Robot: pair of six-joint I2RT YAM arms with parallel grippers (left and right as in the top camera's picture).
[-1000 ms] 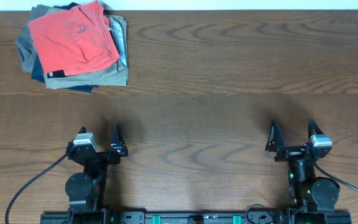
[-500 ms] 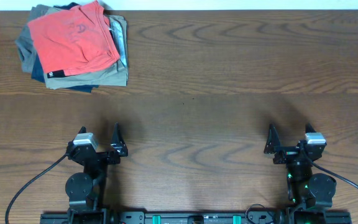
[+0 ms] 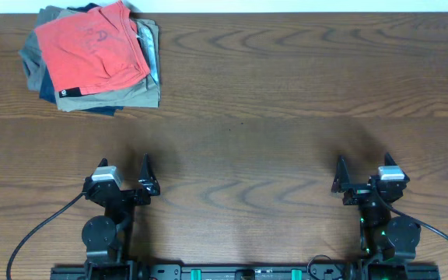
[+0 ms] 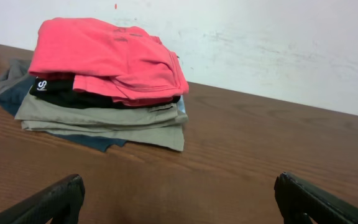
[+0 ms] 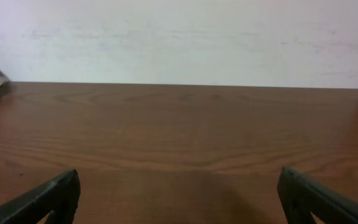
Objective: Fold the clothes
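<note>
Right gripper, lower right of the overhead frame: shifted slightly leftward from a second ago. Its fingers are spread wide with nothing between them.

Left gripper, lower left: unmoved, fingers likewise spread wide and holding nothing.

Coral-red T-shirt, upper left corner: folded and unmoved, lying on top of a pile of folded garments, well apart from both grippers.

- Black garment with a white tag lies directly under the shirt.
- Khaki garment lies beneath that, its edges sticking out past the shirt on the right and near sides.
- Grey and blue cloth show at the pile's left and lower edges.

Wooden table: the pile sits close to its far edge, by the white wall. Broad bare wood runs from the pile across the centre and right of the frame down to the grippers.
</note>
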